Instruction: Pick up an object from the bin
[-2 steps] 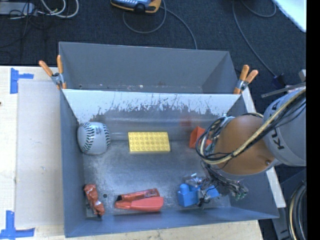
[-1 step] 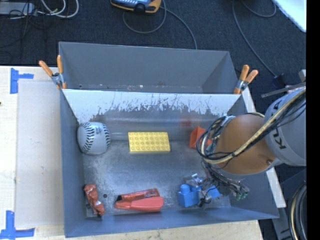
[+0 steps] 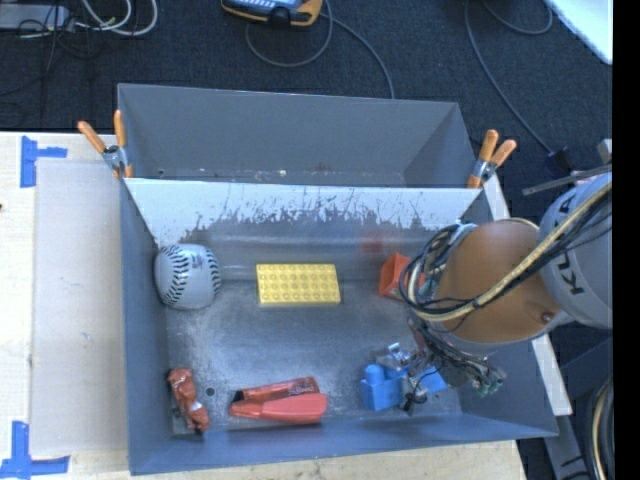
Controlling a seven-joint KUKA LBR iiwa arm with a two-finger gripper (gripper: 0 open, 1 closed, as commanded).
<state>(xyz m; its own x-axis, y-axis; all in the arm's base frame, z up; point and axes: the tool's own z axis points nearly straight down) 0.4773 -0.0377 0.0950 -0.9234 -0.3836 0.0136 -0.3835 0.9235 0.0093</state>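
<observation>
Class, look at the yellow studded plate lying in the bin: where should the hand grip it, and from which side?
Probably from straight above, closing across the two long edges of the yellow plate. It lies flat, studs up, with bare bin floor along both edges.

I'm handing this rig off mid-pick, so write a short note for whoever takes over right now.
Tool: down in the lower right corner of the bin, right beside a blue blocky piece; no grasp can be confirmed.
Other things: baseball at left, yellow studded plate in the middle, orange piece partly behind the arm, red elongated item along the lower wall, small reddish-brown thing in the lower left corner.
Done: tool is down at the blue piece; nothing lifted clear.
Left: secure one thing and lift it out.
</observation>
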